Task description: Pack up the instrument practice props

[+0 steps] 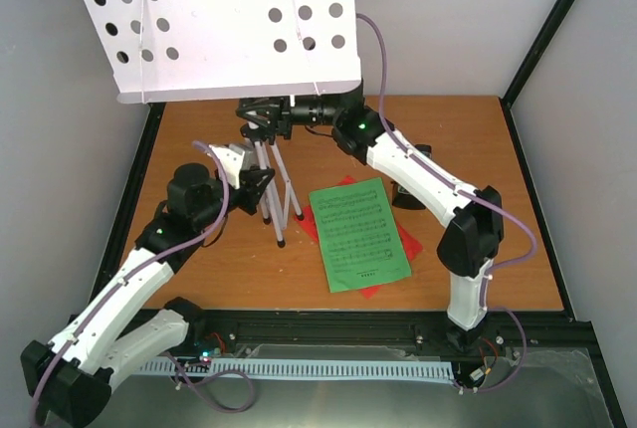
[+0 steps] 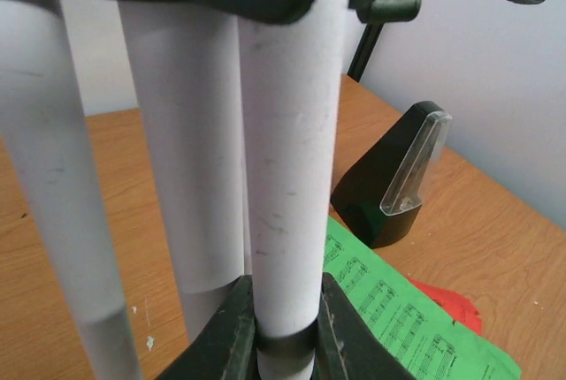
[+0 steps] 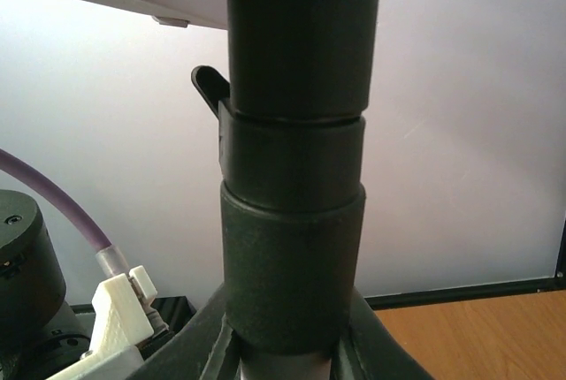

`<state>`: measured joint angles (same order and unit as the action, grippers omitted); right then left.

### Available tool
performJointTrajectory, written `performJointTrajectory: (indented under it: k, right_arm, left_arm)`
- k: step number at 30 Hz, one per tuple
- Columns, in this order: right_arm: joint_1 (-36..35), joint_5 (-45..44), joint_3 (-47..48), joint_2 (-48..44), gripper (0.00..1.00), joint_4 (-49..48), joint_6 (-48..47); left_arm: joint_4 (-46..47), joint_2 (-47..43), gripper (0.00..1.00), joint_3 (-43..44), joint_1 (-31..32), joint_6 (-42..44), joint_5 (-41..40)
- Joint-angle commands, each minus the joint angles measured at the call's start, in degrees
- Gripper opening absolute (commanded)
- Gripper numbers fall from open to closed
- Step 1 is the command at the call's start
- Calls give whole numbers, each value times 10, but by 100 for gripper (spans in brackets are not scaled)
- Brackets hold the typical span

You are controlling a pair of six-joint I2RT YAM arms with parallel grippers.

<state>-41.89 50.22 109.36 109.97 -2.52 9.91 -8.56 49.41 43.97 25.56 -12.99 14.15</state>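
Music stand stood upright at back-left of the table, its perforated desk tilted overhead. Your left gripper was clenched on one silver tripod leg, about midway up the tube. Your right gripper was clamped round the black collar of the centre post, just under the desk. Metronome sat on the table just beyond the right forearm, clear cover on. Green sheet lay on the red sheet mid-table, near the leg tips.

Risks, as judged:
- You had two grips on one rigid frame. If your arms pulled unevenly, the thin leg could bend or slide through the fingers.
- The desk looked top-heavy, so releasing the collar first would likely tip it.
- Swinging legs could drag the sheets.
- Your right elbow sinking back could knock the metronome.

Room: the desk edge sat close to the left wall and back wall, with little margin there. Bare table showed at right rear and front left, which was the safer direction.
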Motion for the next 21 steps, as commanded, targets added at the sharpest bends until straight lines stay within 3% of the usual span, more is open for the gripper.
performJointTrajectory:
  k: [1,8,15,21]
  right_arm:
    - [-38,28,-62,-65,3,-62,14]
    - [-49,-55,-238,-113,3,-285,106]
    - [-51,-71,-305,-122,3,-363,133]
    - [-53,-102,-328,-139,3,-360,118]
  left_arm:
    - [131,-50,0,34,-10,13,-88]
    - [124,-78,0,-48,-10,5,-94]
    - [183,-86,1,-133,-10,-9,-65]
    - [146,-72,36,-137,-10,-27,-72]
